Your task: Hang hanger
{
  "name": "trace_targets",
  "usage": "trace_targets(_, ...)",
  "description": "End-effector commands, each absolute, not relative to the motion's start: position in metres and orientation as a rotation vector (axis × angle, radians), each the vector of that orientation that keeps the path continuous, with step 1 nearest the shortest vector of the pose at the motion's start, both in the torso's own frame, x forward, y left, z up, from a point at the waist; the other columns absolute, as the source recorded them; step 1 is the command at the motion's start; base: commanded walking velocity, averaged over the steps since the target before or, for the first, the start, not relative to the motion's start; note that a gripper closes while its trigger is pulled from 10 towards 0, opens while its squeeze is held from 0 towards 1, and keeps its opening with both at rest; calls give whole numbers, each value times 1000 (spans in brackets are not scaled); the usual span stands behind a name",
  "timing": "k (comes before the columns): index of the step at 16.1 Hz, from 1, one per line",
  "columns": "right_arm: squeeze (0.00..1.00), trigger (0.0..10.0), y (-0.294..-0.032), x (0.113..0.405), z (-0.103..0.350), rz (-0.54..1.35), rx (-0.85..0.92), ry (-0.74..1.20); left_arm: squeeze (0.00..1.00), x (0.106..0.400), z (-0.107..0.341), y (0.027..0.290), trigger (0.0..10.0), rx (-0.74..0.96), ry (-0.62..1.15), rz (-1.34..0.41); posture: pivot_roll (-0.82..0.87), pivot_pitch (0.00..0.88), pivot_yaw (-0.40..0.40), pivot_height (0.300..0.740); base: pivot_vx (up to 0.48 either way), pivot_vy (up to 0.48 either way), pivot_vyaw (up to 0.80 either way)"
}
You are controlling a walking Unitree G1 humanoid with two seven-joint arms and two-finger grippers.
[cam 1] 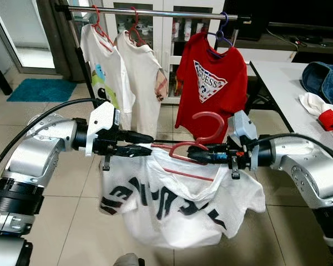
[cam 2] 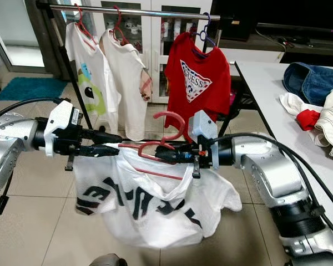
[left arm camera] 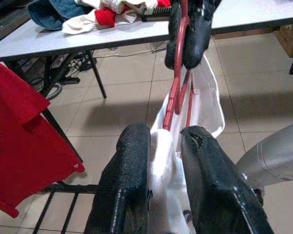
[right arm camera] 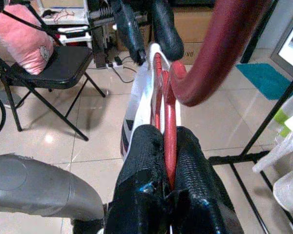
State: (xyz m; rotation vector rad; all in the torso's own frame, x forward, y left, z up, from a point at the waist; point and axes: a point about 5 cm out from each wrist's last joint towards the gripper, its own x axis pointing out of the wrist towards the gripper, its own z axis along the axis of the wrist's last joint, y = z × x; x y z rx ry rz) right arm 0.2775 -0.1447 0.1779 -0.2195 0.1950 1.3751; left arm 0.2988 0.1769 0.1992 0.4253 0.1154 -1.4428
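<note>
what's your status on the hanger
Left end effector open around one end of, and right end effector shut on, red plastic hanger carrying white printed t-shirt. Silver rail ahead, unobstructed.

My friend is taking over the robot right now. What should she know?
Left end effector: open around one end of the red hanger and the white shirt.
Right end effector: shut on the hanger near its hook.
Done: white shirt is on the hanger, held level in front of the rail, below it.
Left: lift it and hook it over the rail. There looks to be room between the two white tops and the red shirt.
</note>
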Motion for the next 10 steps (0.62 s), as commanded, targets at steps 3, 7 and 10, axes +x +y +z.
trace_targets(3,0,0,-158,279,173,1259,-287,224,0,300,231,174,10000,414,-32,-1429,-62,0,14,740,0,0,0)
trace_targets(7,0,0,-165,279,156,1049,-241,215,0,306,244,177,10000,284,-143,-1207,-48,0,8,740,0,0,0)
trace_targets(10,0,0,-167,278,145,879,-185,194,0,305,221,181,10000,238,-82,-1036,-42,0,7,740,0,0,0)
